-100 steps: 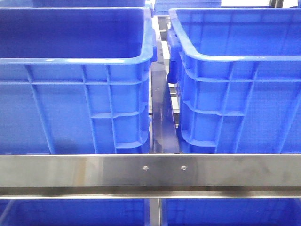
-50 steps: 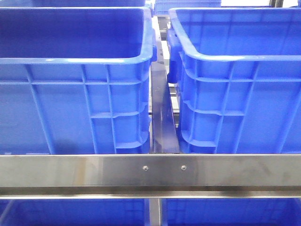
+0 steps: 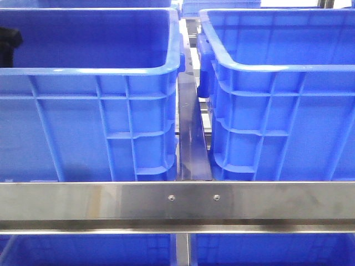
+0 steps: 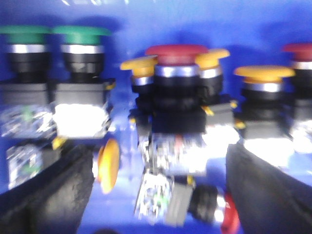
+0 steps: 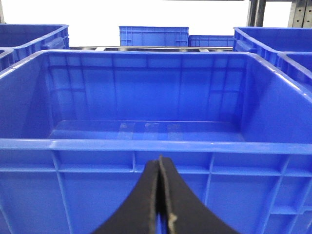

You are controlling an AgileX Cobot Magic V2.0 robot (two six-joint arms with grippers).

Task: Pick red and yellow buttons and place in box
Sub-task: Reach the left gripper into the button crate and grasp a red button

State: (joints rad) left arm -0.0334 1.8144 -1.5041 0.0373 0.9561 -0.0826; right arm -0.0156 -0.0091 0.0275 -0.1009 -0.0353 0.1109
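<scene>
Front view shows a shiny metal rail (image 3: 177, 202) running across the bottom of the frame, closest to the camera. Behind it stand two big blue crates side by side, the left crate (image 3: 89, 122) and the right crate (image 3: 283, 122), with a dark metal strip (image 3: 193, 138) in the gap between them. At the far left edge, a small black part of the left arm (image 3: 8, 41) pokes into the left crate.

From the left wrist, the picture is blurry. The left end effector (image 4: 158, 195) is spread wide, with one dark finger low on the left and one low on the right, and nothing is held. Between the fingers stands a red button (image 4: 176, 51) on a black body, in the middle of the frame. Yellow buttons (image 4: 141, 66) sit just beside it on both sides, and another yellow one (image 4: 263, 74) is to the right. Two green buttons (image 4: 80, 33) stand in the upper left. All rest on a blue crate floor (image 4: 122, 204).

From the right wrist, the right end effector (image 5: 163, 195) is pressed together at the bottom middle, holding nothing. Beyond it sits an open blue box (image 5: 146, 146). More blue crates (image 5: 153, 35) stand far behind.
</scene>
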